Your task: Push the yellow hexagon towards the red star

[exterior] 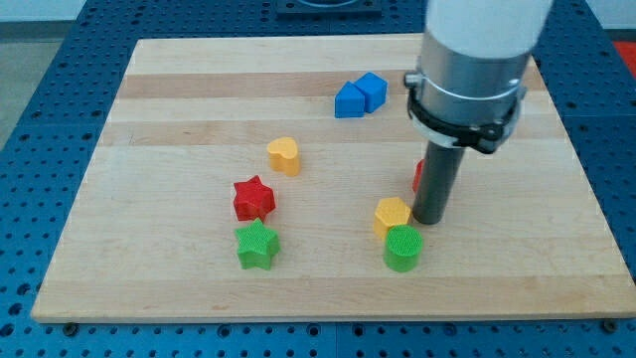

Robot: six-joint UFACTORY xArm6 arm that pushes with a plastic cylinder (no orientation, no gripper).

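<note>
The yellow hexagon (pixel 392 214) lies right of the board's middle, touching the green round block (pixel 402 248) just below it. The red star (pixel 253 198) lies well to its left, with a green star (pixel 257 245) right below it. My tip (pixel 429 220) rests on the board just right of the yellow hexagon, close to or touching its right side. The rod hides most of a red block (pixel 418 176) behind it.
A yellow heart-shaped block (pixel 284 155) lies above and right of the red star. Two blue blocks (pixel 359 95) sit together near the view's top. The wooden board (pixel 149 278) ends on a blue perforated table.
</note>
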